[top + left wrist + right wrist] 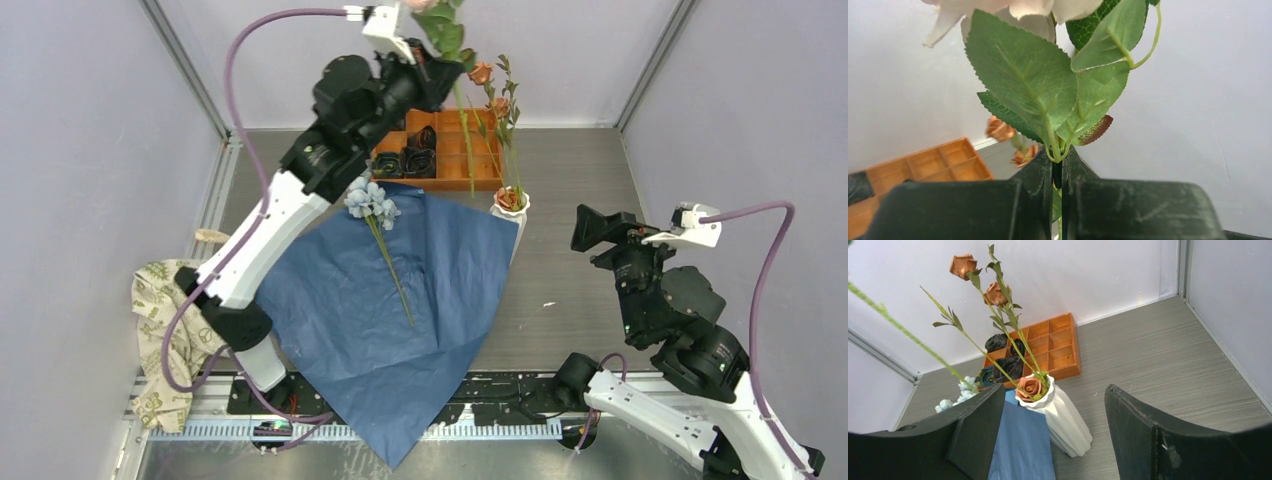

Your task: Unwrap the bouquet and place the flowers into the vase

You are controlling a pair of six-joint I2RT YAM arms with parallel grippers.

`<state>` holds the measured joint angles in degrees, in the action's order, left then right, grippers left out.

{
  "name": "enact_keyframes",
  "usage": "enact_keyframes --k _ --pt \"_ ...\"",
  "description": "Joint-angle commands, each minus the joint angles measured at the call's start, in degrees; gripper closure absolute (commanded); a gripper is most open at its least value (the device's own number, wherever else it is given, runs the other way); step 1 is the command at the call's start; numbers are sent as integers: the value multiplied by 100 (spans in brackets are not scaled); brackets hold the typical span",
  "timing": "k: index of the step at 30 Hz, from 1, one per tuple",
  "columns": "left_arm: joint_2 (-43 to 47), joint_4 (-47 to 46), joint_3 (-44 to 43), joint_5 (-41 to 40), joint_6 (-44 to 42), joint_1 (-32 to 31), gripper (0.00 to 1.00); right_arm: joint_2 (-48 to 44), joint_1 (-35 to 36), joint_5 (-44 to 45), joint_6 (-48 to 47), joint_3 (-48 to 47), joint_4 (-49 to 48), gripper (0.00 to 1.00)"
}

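Clenched on the thin green stem of a leafy pale pink artificial flower (pixel 1023 75), left gripper (pixel 1059 165) holds it high, presumably to clear the rim of the tall white ribbed ceramic vase (pixel 1064 422) standing on the desk (pixel 580 180); right gripper (pixel 1054 395) hangs released nearby.

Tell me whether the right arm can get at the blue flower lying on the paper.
Probably yes. The right hand is open and empty, and the blue flower lies with its stem bare on the wrapping paper. The vase stands between hand and bloom, so the stem's near end looks the freer target.
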<state>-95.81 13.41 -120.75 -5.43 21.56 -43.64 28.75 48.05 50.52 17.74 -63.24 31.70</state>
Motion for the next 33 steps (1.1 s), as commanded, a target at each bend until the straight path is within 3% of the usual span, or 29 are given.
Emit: enact_keyframes --k 1,8,14,33 --pt "-409 -921 -807 206 -482 -442 100 -127 22 236 -13 -116 -36 22" --pt "-1143 -997 -1594 323 -279 -797 100 -280 21 256 -48 -140 109 22" --pt "-1348 -1097 -1647 326 -274 -848 100 -422 26 288 -50 -92 164 22" --pt "-1075 -1665 -77 235 -743 -923 100 -423 29 300 -44 -8 152 22"
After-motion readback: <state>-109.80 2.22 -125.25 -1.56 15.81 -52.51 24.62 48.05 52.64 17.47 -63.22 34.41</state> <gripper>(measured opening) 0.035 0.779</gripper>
